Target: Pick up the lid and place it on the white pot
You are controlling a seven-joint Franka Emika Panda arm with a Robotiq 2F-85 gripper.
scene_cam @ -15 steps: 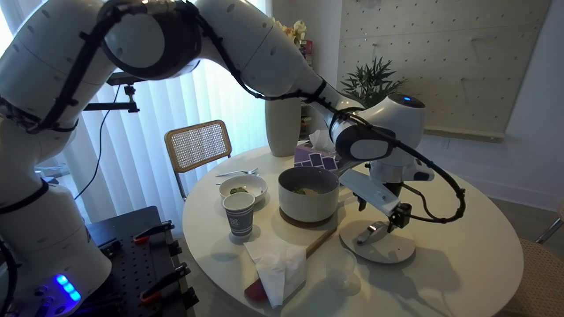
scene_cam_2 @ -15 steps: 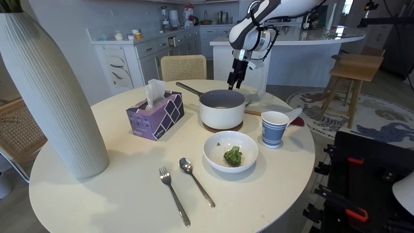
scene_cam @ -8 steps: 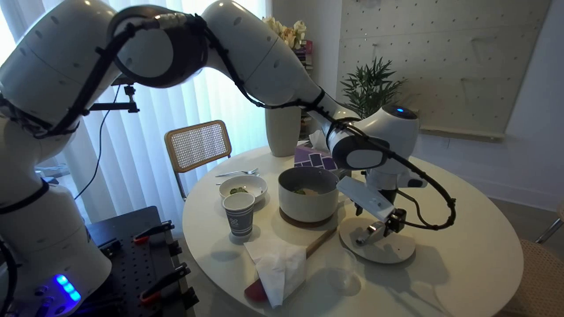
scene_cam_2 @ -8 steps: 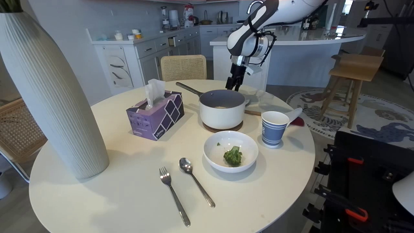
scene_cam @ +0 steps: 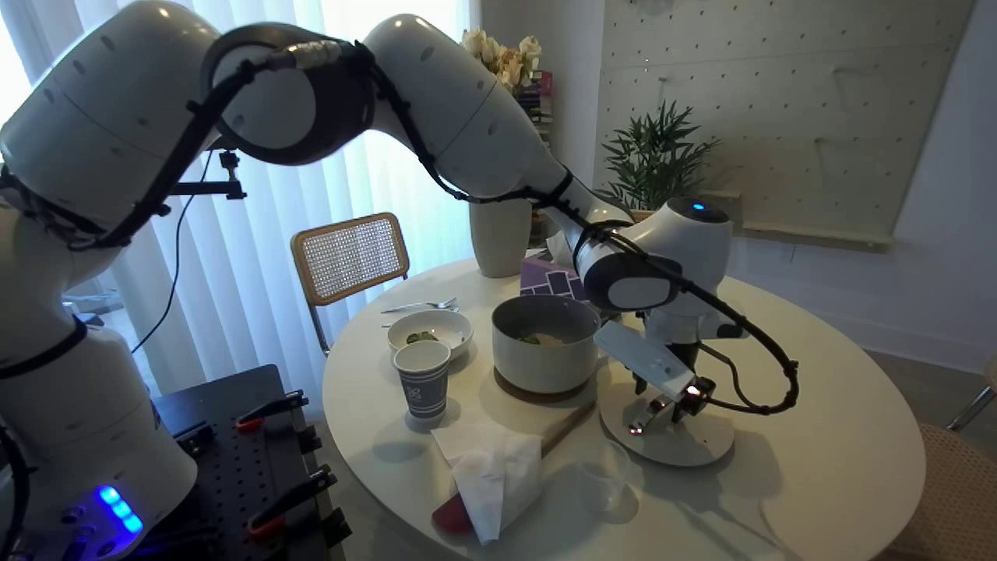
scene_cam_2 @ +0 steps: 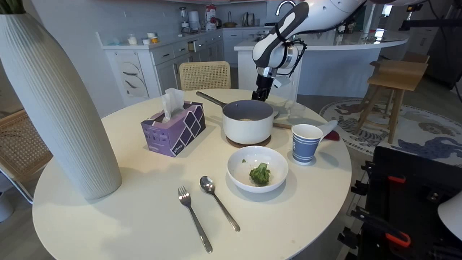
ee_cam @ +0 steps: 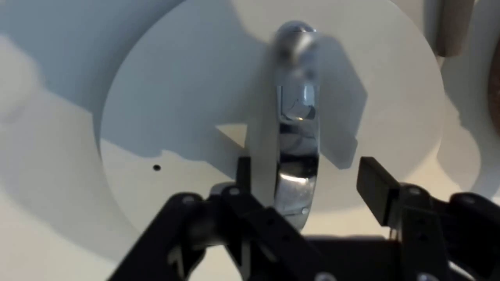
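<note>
The gripper [ee_cam: 308, 181] hung low over the lid [ee_cam: 390, 97], its two black fingers [ee_cam: 377, 191] well spread. In the wrist view the lid's shiny metal handle [ee_cam: 298, 156] ran roughly from twelve o'clock to six between them, clear of both as far as I could make out, and nearer the finger on its nine o'clock side. The lid itself lay flat on the round table [scene_cam: 841, 405], in an exterior view at about four o'clock from the white pot [scene_cam: 541, 362] and near it. The pot stood upright on a brown mat [scene_cam: 543, 398], with some food [scene_cam: 547, 340] in the bottom.

In an exterior view, taking the pot as the middle of the dial, a purple tissue box [scene_cam: 549, 276] sat at twelve and a tall vase [scene_cam: 500, 234] of flowers [scene_cam: 510, 61] at eleven. A white bowl [scene_cam: 448, 329] was at nine, with a patterned paper cup [scene_cam: 424, 389] just beside it, between eight and nine, and at seven a white napkin [scene_cam: 491, 475] lay over something with a red end [scene_cam: 453, 516].

In an exterior view the pot's long grey handle [scene_cam_2: 211, 98] pointed to ten o'clock; a piece of broccoli [scene_cam_2: 260, 174] lay in the bowl, and a fork [scene_cam_2: 195, 220] and a spoon [scene_cam_2: 220, 203] rested on the table toward seven.
</note>
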